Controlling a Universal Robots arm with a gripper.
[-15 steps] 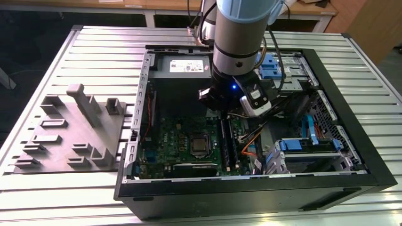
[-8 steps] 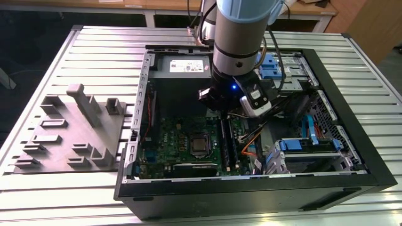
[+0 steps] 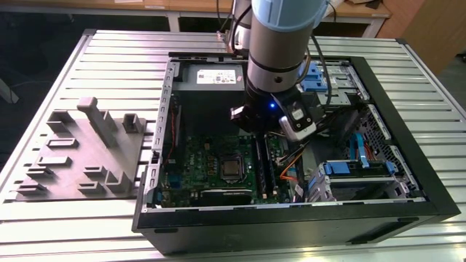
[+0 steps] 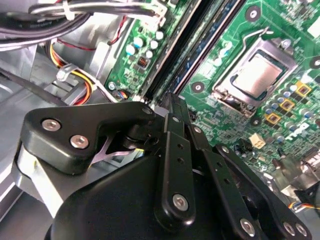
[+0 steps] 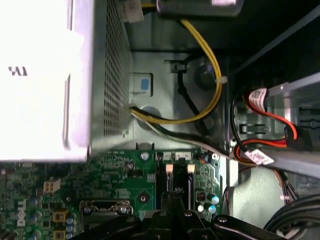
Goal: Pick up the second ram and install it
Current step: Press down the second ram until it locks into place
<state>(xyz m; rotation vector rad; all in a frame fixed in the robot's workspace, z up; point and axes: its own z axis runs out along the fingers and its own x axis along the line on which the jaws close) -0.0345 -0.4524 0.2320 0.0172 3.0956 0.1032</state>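
Observation:
My gripper (image 3: 256, 136) is down inside the open computer case (image 3: 291, 221), over the far end of the black memory slots (image 3: 263, 169) on the green motherboard (image 3: 207, 155). In the second wrist view its fingers meet at the tip (image 4: 170, 100), shut, right at the end of the slots. A thin dark strip that looks like the second ram (image 4: 207, 55) runs along one slot in line with the fingertips; whether the fingers touch or pinch it is hidden. The first wrist view shows the gripper (image 5: 170, 199) above the slots (image 5: 167, 182) and their white latches. The silver processor (image 4: 257, 75) lies beside the slots.
A grey moulded fixture (image 3: 80, 153) with upright posts sits on the slatted table at the exterior view's left. The power supply (image 5: 40, 75) and yellow cables (image 5: 210, 65) are at the case's far end. Blue drive brackets (image 3: 357, 169) and orange cables crowd the exterior view's right.

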